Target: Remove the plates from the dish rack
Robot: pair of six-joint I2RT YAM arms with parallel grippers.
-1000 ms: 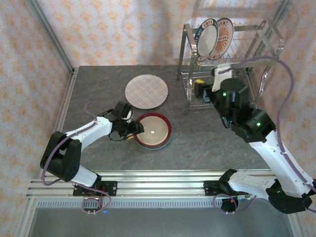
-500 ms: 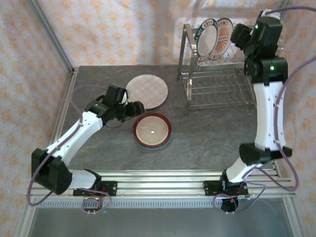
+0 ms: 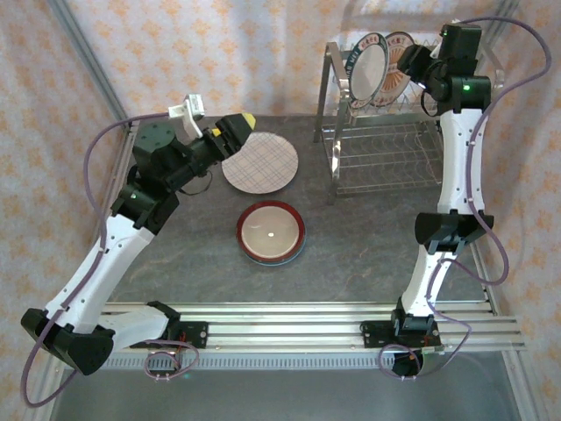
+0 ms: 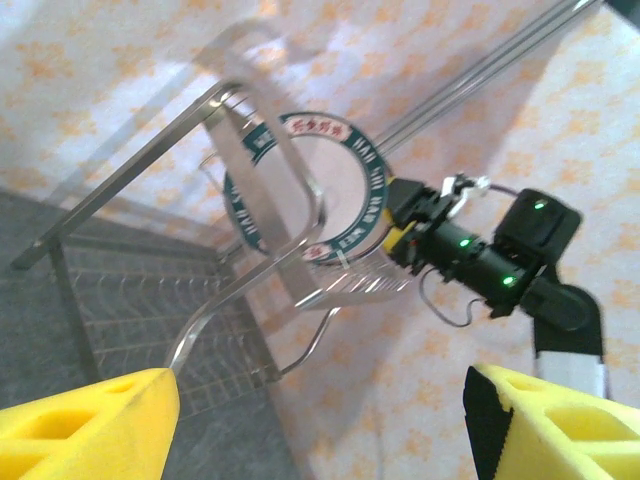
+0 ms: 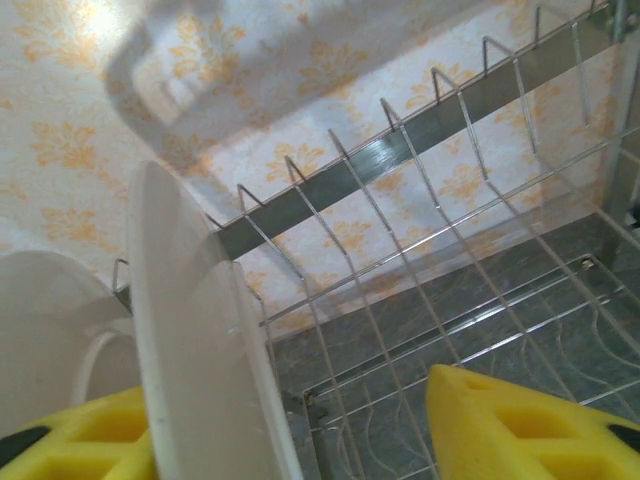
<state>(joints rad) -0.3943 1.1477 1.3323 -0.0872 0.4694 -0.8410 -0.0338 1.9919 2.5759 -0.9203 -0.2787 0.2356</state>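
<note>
The dish rack (image 3: 394,132) stands at the back right with two plates upright in its upper slots: a teal-and-white plate (image 3: 366,72) and an orange-centred plate (image 3: 396,60). My right gripper (image 3: 419,63) is up at the orange-centred plate's right edge. In the right wrist view its white rim (image 5: 200,340) stands between the yellow fingers (image 5: 530,425), against the left one and apart from the right one. A plaid plate (image 3: 260,163) and a red-rimmed plate (image 3: 271,232) lie flat on the table. My left gripper (image 3: 239,132) hangs open and empty, above the plaid plate's left edge in the top view.
The rack's chrome frame (image 4: 250,110) and wire slots (image 5: 420,180) surround the right gripper closely. A patterned wall runs behind and beside the rack. The left wrist view looks across at the teal-and-white plate (image 4: 310,185) and the right arm (image 4: 500,260).
My left arm has risen from the red-rimmed plate and swung to the back left, opening wider. My right arm moved level toward the back of the rack, and its jaws narrowed around the orange-centred plate's rim.
</note>
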